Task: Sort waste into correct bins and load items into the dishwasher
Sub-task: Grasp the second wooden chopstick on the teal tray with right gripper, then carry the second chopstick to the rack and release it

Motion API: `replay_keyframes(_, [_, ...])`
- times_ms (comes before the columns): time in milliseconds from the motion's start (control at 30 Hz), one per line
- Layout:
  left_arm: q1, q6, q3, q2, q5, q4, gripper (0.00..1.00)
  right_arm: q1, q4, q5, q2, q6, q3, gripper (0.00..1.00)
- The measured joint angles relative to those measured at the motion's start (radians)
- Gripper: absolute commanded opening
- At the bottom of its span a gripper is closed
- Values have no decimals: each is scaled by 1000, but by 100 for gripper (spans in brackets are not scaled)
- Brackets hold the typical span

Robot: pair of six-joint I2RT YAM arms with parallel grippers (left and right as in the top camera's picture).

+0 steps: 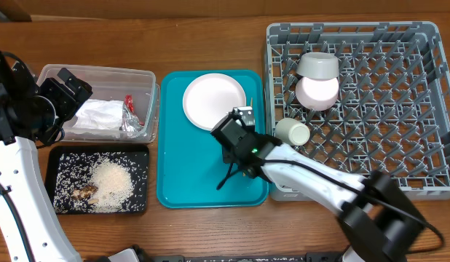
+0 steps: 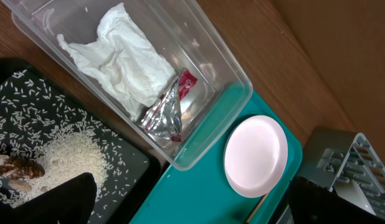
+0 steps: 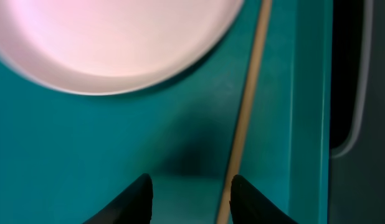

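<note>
My left gripper [image 1: 62,91] hangs open and empty over the left end of the clear tub [image 1: 148,80], its fingers [image 2: 186,211] at the view's lower edge. The tub [image 2: 233,74] holds the crumpled napkin [image 1: 97,116] [image 2: 127,59] and the foil wrapper [image 1: 130,116] [image 2: 167,109]. The black tray [image 1: 61,156] holds rice and brown scraps [image 1: 108,182] [image 2: 68,155]. My right gripper [image 1: 236,156] [image 3: 191,199] is open low over the teal tray, just below the white plate [image 1: 214,102] [image 3: 111,37] [image 2: 256,155]. The grey rack [image 1: 421,109] holds a grey bowl [image 1: 317,65], a pinkish-white bowl [image 1: 317,91] and a white cup [image 1: 293,132].
The teal serving tray [image 1: 181,182] [image 3: 68,143] lies between the bins and the rack. A wooden chopstick [image 3: 245,112] lies on it, running just inside my right gripper's right finger. It also shows in the left wrist view [image 2: 264,205]. The rack's near wall stands close to the tray's right edge.
</note>
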Motion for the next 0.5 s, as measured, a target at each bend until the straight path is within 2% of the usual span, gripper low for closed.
replay_keyframes(233, [0, 0, 0, 0, 0, 0, 100, -34, 27, 48, 105, 83, -7, 42])
replay_keyframes(300, [0, 0, 0, 0, 0, 0, 100, -45, 43, 41, 108, 97, -7, 35])
replay_keyframes(400, [0, 0, 0, 0, 0, 0, 100, -56, 66, 25, 114, 110, -6, 13])
replay_keyframes(500, [0, 0, 0, 0, 0, 0, 100, -58, 71, 11, 116, 113, -3, 4])
